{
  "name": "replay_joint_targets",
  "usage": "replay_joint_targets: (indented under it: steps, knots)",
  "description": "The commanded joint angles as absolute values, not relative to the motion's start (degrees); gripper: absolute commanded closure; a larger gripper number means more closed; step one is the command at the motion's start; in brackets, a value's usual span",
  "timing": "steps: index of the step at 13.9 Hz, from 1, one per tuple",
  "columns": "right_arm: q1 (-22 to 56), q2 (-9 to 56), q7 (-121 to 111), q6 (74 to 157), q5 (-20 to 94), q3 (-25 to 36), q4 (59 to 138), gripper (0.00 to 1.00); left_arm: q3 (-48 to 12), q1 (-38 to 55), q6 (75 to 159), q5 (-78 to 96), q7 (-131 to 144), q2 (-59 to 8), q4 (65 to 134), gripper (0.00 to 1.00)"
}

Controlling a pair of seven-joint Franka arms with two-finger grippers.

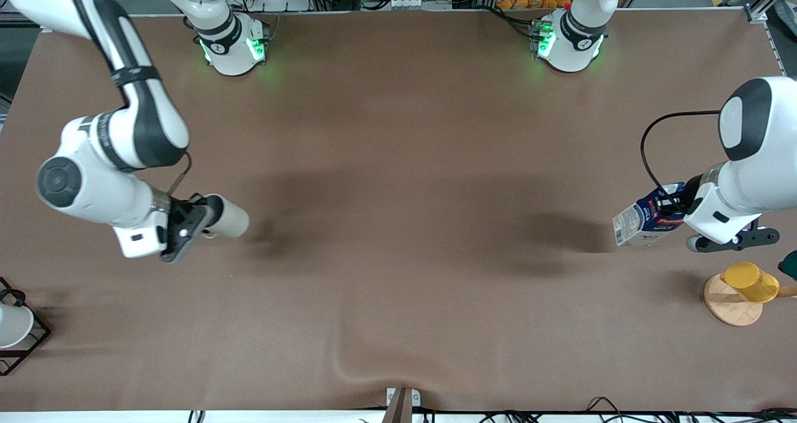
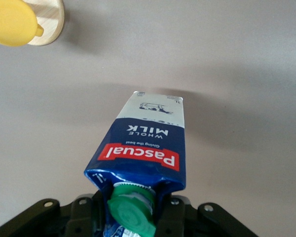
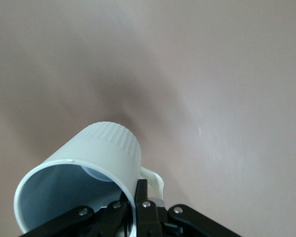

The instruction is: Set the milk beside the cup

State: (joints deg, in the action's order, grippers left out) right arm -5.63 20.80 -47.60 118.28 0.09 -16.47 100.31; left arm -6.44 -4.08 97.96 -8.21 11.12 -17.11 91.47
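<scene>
The milk (image 1: 646,218) is a dark blue carton with a red band and a white lower part. My left gripper (image 1: 682,206) is shut on its top and holds it tilted above the table at the left arm's end. In the left wrist view the milk (image 2: 144,148) hangs from the left gripper (image 2: 133,211), green cap (image 2: 131,213) between the fingers. The beige cup (image 1: 229,218) is held about upright above the table at the right arm's end by my right gripper (image 1: 198,218). In the right wrist view the right gripper (image 3: 135,197) pinches the cup's (image 3: 89,158) rim beside the handle.
A yellow cup (image 1: 750,281) hangs on a wooden stand (image 1: 730,304) near the left gripper, nearer to the front camera; both also show in the left wrist view, the yellow cup (image 2: 11,22) over the stand (image 2: 52,27). A white cup (image 1: 12,324) sits in a black wire rack at the right arm's end.
</scene>
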Motion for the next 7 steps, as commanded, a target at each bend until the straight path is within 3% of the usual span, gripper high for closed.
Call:
replay_joint_targets:
  steps: [1,3,7]
  knots:
    - [0.1,21.7,-38.5,117.2,0.7,-16.4,96.6,1.00,-6.9,-4.2,96.3,-8.7,11.3,-16.1,91.4,0.63]
    - [6.3,22.8,-25.8,117.9,0.3,-16.3,96.2,1.00,-6.9,-4.1,95.5,-8.7,11.7,-16.1,91.4,0.63]
    - [16.1,30.1,-8.2,118.0,-1.1,-16.1,87.6,1.00,-6.9,-4.1,95.4,-8.0,11.9,-16.3,91.1,0.63]
